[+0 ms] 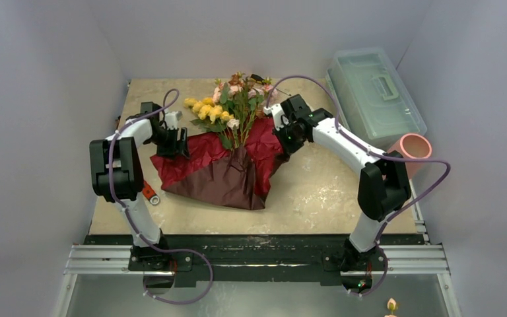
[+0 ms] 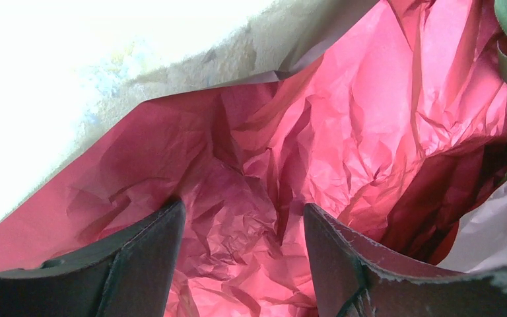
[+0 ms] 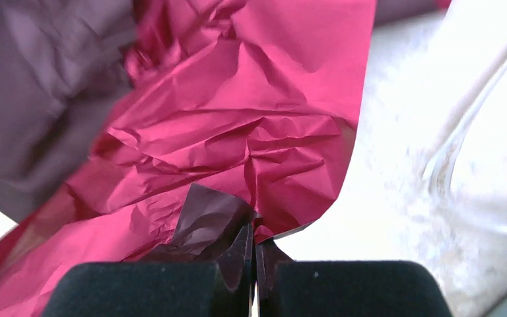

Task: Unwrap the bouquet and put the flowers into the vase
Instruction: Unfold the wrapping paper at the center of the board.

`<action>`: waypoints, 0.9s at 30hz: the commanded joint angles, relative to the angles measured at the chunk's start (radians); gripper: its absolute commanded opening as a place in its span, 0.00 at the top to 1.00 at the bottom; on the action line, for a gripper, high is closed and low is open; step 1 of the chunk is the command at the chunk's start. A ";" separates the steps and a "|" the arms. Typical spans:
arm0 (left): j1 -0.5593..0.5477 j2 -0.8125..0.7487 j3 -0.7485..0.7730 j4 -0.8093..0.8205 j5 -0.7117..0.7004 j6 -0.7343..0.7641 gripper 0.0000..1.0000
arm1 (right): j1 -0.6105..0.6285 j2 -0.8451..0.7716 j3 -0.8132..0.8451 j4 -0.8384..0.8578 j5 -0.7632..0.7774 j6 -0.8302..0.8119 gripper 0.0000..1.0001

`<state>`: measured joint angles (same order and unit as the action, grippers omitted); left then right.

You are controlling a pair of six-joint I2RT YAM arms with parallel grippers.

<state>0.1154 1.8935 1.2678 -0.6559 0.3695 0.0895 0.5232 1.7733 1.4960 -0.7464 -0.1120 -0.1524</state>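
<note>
Pale grey walls are seen around a mottled beige table (image 1: 317, 191), on the middle of which the bouquet (image 1: 228, 148) is laid with its blooms toward the far edge. The dark red paper (image 1: 198, 165) is already loosened and spread to both sides, and no ribbon can be made out on it, so the unwrapping is judged to be well begun but not finished: the flowers (image 1: 228, 105) are lying on the sheet, with their stems hidden under a darker fold toward the near side. Nothing is seen inside the vase (image 1: 414, 145), which is found at the right edge of the table, well apart from the bouquet, partly hidden behind the right arm and near a clear box (image 1: 376, 92). The left gripper (image 2: 241, 218) is held over the left flap of the paper with its fingers wide apart and nothing between them. The right gripper (image 3: 253, 241) is closed tight, and a corner of the paper's right edge is pinched between its fingers. What is left is judged to be the freeing of the stems from the sheet, the lifting of the flowers and their placing in the vase. No brand, label or writing can be read anywhere
</note>
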 commanded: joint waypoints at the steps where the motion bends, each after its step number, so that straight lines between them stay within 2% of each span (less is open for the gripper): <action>1: 0.001 0.059 0.025 0.023 -0.066 0.009 0.34 | -0.025 -0.091 -0.127 -0.026 0.096 -0.097 1.00; 10: -0.001 0.118 0.086 0.008 -0.100 0.017 0.35 | -0.078 -0.091 -0.262 0.037 0.176 -0.173 1.00; 18: -0.001 0.177 0.150 0.004 -0.171 0.019 0.41 | -0.107 -0.033 -0.331 0.090 0.248 -0.208 1.00; 21: -0.001 0.199 0.179 -0.010 -0.187 0.017 0.43 | -0.120 -0.040 -0.339 0.074 0.219 -0.223 1.00; 23: -0.002 0.202 0.182 -0.015 -0.172 0.018 0.44 | -0.120 -0.054 -0.327 0.032 0.145 -0.231 1.00; 24: -0.001 0.201 0.182 -0.016 -0.165 0.022 0.44 | -0.120 -0.066 -0.316 0.011 0.105 -0.232 0.97; 27: -0.002 0.178 0.173 -0.014 -0.111 0.037 0.41 | -0.120 -0.110 -0.279 -0.044 -0.035 -0.230 0.72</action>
<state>0.1104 2.0304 1.4628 -0.6777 0.2661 0.0910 0.4049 1.7374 1.1610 -0.7082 0.0292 -0.3592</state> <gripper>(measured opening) 0.569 0.093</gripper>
